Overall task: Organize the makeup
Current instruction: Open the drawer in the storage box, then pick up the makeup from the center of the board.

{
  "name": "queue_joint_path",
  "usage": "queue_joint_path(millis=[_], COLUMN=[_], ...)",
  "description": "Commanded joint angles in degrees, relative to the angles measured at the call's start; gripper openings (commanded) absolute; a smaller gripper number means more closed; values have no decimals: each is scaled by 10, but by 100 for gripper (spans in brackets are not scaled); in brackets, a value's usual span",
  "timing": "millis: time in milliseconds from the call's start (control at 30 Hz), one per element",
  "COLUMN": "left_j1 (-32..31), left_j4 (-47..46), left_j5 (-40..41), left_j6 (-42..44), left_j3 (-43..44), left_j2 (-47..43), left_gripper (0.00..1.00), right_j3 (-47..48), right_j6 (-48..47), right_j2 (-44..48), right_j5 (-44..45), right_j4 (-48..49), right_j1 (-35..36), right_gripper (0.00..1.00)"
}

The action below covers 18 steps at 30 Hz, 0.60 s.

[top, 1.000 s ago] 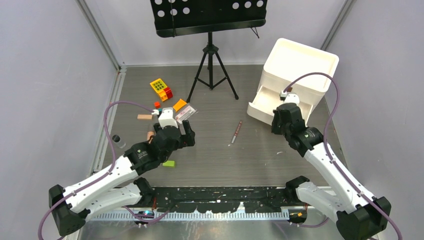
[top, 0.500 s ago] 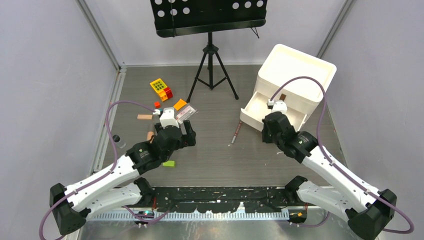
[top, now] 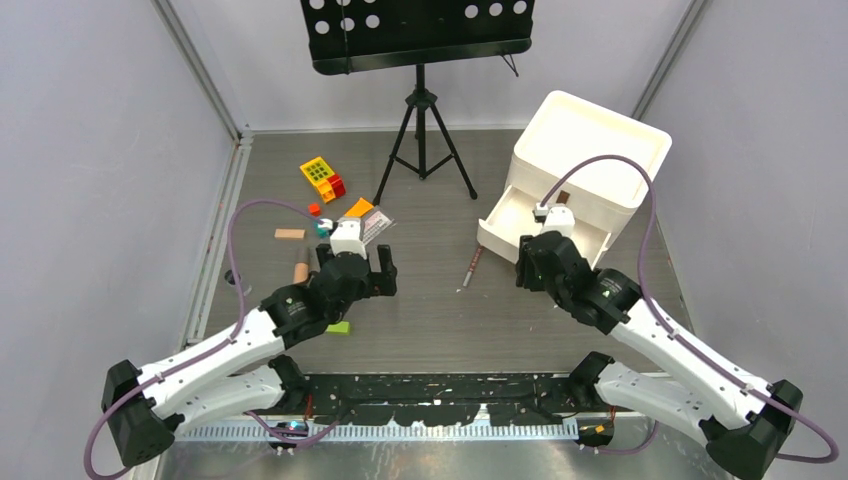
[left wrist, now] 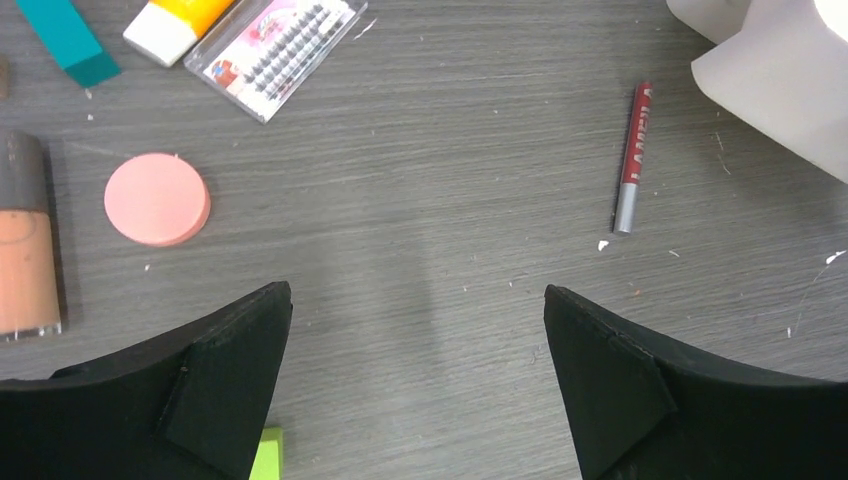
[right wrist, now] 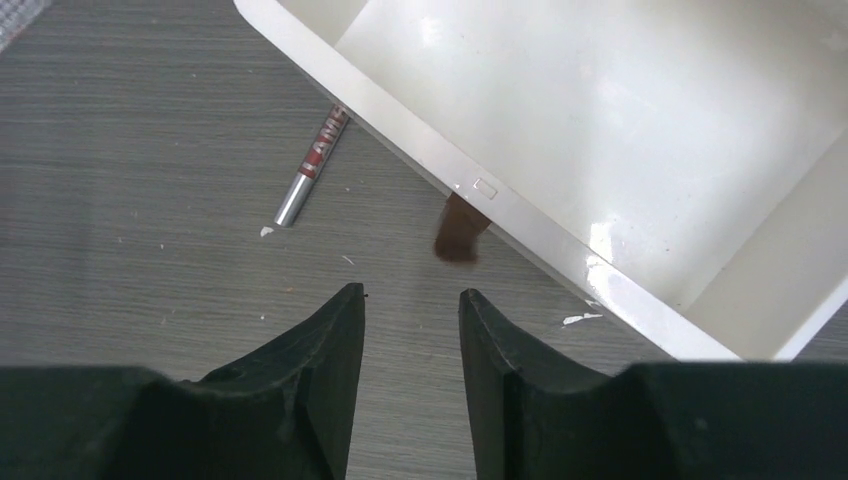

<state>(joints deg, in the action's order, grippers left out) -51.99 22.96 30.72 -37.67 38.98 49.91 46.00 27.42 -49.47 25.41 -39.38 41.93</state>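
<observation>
My left gripper [left wrist: 415,292] [top: 355,262] hangs open over bare table, nothing between its fingers. Ahead of it on the left lie a pink round compact [left wrist: 157,198], a tan tube [left wrist: 25,260] and a clear lash palette [left wrist: 285,50]. A red and silver pencil [left wrist: 632,160] [top: 471,266] [right wrist: 312,165] lies between the arms. My right gripper [right wrist: 411,292] [top: 532,268] is open and empty, just short of the brown pull tab [right wrist: 460,230] on the pulled-out bottom drawer [right wrist: 620,130] [top: 520,215] of the white drawer box [top: 590,150]. The drawer's visible part is bare.
Toy blocks lie near the makeup: teal [left wrist: 68,35], yellow and white [left wrist: 180,15], green [top: 338,327], and a yellow-red stack [top: 322,178]. A black music stand's tripod [top: 422,150] stands at the back centre. Grey walls close in both sides.
The right gripper pulled the drawer out toward the table's middle, then opened and let go of the tab. The left gripper opened wider and shifted slightly right.
</observation>
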Motion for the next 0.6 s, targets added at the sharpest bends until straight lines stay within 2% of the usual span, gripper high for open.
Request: queue_joint_path(millis=[0,200,300,400,567], left_j1=[2,2,-9,-29,-63], left_j4=[-85,-177,-224,-313,-459], left_j5=[-5,-54,-98,-128,-113], left_j6=[62,97,101,106,121], left_j3=[-9,-10,1,2,17], left_j2=[5,74,155,244,379], left_gripper=[100,100,99,97,95], right_j3=[49,81,93,98,99], right_j6=[2,-6,-5,-5,-8], right_j2=[26,47,61,71,82], right_j5=[0,15,33,43,42], right_j4=[-21,-47,-47,-40,-35], right_j1=[4,4,4,4,4], right_gripper=[48,52,52,52,52])
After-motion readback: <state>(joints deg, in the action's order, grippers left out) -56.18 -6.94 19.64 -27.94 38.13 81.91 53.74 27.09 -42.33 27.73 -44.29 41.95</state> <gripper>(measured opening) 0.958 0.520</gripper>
